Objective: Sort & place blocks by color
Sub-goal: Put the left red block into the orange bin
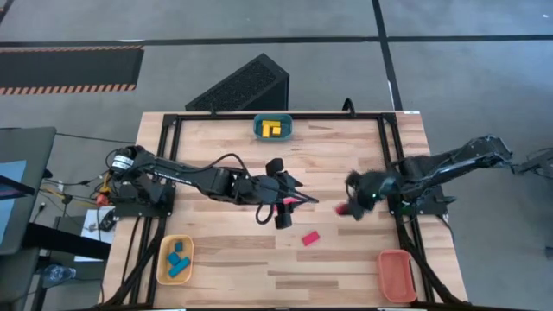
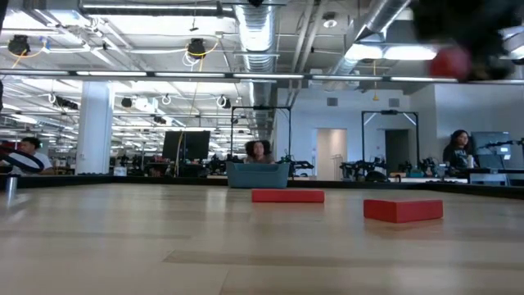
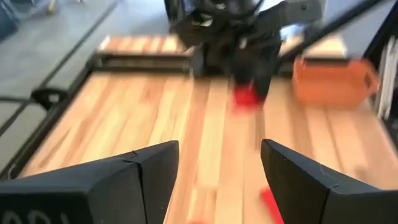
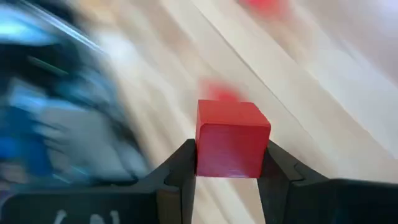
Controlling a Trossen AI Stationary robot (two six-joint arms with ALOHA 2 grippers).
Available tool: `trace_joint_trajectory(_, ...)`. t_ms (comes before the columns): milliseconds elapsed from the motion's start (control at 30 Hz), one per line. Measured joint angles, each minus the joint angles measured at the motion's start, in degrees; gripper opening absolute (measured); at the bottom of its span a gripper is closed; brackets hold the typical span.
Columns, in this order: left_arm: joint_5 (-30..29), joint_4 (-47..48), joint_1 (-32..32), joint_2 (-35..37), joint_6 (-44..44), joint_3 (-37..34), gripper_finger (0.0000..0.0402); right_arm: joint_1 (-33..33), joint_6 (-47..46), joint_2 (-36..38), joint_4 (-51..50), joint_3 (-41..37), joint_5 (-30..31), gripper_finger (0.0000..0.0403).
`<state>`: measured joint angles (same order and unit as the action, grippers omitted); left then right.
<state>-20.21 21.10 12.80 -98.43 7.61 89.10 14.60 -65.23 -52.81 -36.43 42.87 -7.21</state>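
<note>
My right gripper (image 4: 230, 171) is shut on a red cube (image 4: 232, 146) and hangs right of the table's middle (image 1: 350, 206), above the wood; the low view shows the cube (image 2: 450, 61) high up. My left gripper (image 3: 221, 180) is open near the middle (image 1: 285, 200) and faces the right one. A red bar (image 1: 295, 200) lies flat under it, off to one side of its fingers (image 3: 270, 202). Another red block (image 1: 310, 238) lies flat nearer the near edge. Both rest on the wood (image 2: 287, 196) (image 2: 403, 210). My right gripper pinches the red cube between its two fingers, one pad on each of two opposite side faces (image 4: 202, 155). The cube is lifted clear of the table and sits square between the fingers, its top face showing.
A teal tray (image 1: 273, 127) with yellow blocks stands at the far edge. At the near left corner, a yellow tray (image 1: 162, 259) holds blue blocks. An orange-red tray (image 1: 397, 275) sits at the near right corner. People stand in the room beyond the table.
</note>
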Motion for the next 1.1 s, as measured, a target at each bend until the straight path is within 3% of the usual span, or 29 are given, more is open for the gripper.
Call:
trace_joint_trajectory(167,0.0,10.1,-0.8,0.0,-1.7,0.0,0.022,10.3,-10.6,0.0,-17.4,0.0,-5.4,0.0136)
trace_joint_trajectory(367,0.7,13.1,-2.8,-0.1,-5.1,-1.3,0.0214,24.1,-27.2,-0.4,-17.2,0.0,-14.9,0.0139)
trace_joint_trajectory(567,0.9,5.9,-3.5,-0.1,-10.3,-7.9,0.0188,36.8,-42.5,-4.4,-17.0,0.1,-15.7,0.0141)
trace_joint_trajectory(833,0.6,-4.6,-3.8,-0.1,-13.0,-17.6,0.0182,42.6,-52.5,-11.2,-6.9,0.0,-18.1,0.0149)
trace_joint_trajectory(1100,5.1,-9.4,-6.7,-0.1,-10.0,-20.5,0.0186,43.1,-57.8,-18.6,-4.8,0.0,-17.9,0.0205)
